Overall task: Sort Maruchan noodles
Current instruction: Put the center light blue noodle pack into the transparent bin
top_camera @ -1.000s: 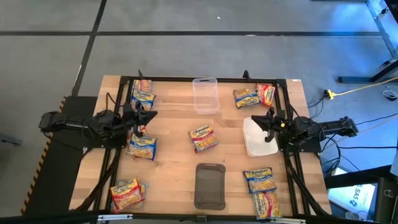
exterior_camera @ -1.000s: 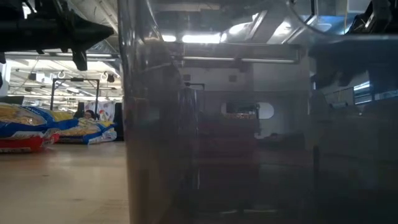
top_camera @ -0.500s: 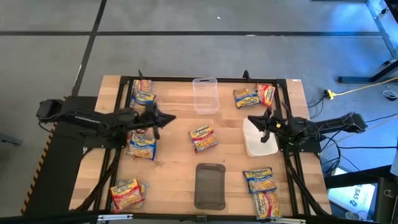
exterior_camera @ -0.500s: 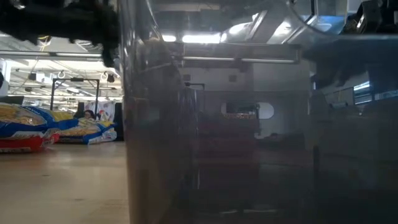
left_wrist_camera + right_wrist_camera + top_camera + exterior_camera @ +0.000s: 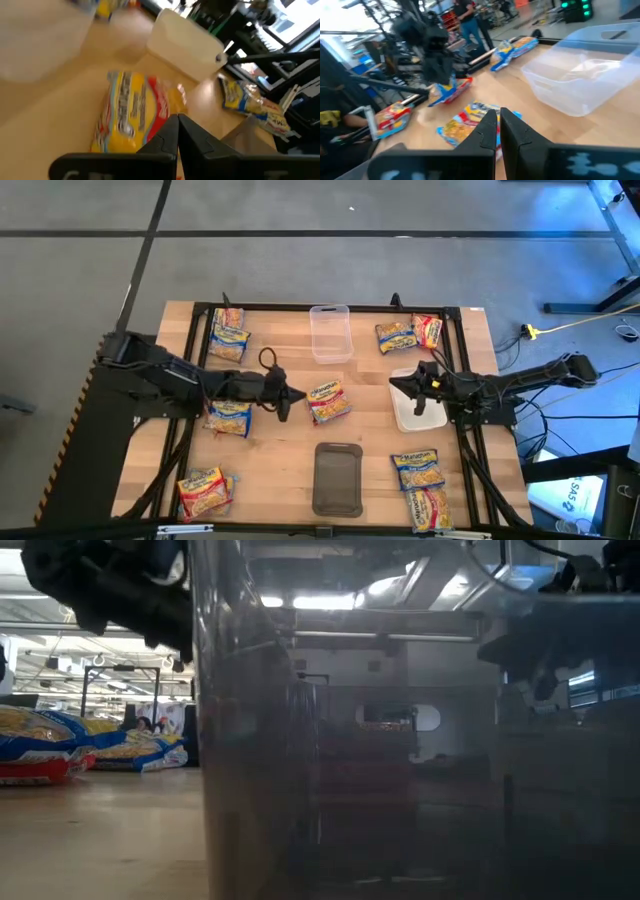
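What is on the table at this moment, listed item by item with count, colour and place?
Maruchan noodles: about eleven packets, yellow-orange with blue or red bands; one at table centre, two at far left, two at mid left, two at near left, two at far right, two at near right.
Clear plastic tub: one, transparent, far centre edge.
White tray: one, white, right of centre, partly under the right arm.
Dark grey tray: one, near centre.
Table: one, light wood with a black frame.
Left gripper: shut, beside the centre packet's left edge.
Right gripper: shut, over the white tray's far left corner.
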Available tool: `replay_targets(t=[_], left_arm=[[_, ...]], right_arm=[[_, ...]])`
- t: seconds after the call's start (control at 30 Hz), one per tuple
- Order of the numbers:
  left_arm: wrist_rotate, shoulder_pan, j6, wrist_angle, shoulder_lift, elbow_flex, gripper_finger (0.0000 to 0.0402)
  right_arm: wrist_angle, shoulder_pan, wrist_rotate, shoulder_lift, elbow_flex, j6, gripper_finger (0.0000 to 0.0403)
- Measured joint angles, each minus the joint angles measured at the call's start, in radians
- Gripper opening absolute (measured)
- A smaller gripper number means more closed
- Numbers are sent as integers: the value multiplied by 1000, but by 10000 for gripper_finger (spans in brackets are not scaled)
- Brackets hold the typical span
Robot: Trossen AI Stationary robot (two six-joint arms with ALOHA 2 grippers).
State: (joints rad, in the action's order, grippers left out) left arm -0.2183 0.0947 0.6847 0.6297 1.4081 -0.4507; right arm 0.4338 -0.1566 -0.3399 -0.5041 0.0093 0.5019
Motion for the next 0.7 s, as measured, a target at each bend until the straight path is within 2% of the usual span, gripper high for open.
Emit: replay_targets(t=[0.13, 0.23, 0.43, 0.53, 0.7], left_arm=[[-37, -3, 29, 44, 78, -1, 0], [-11, -17, 62, 78, 106, -1, 9], [20, -84, 63, 60, 111, -1, 78], [71, -131, 41, 60, 111, -1, 119], [156, -198, 40, 46, 111, -1, 176]], right_arm=[[28, 0, 18, -17, 0, 0, 1], [41, 0, 12, -19, 0, -1, 1], [40, 0, -43, -19, 0, -16, 5], [37, 0, -42, -22, 0, -40, 30], [36, 0, -62, -32, 1, -119, 111]])
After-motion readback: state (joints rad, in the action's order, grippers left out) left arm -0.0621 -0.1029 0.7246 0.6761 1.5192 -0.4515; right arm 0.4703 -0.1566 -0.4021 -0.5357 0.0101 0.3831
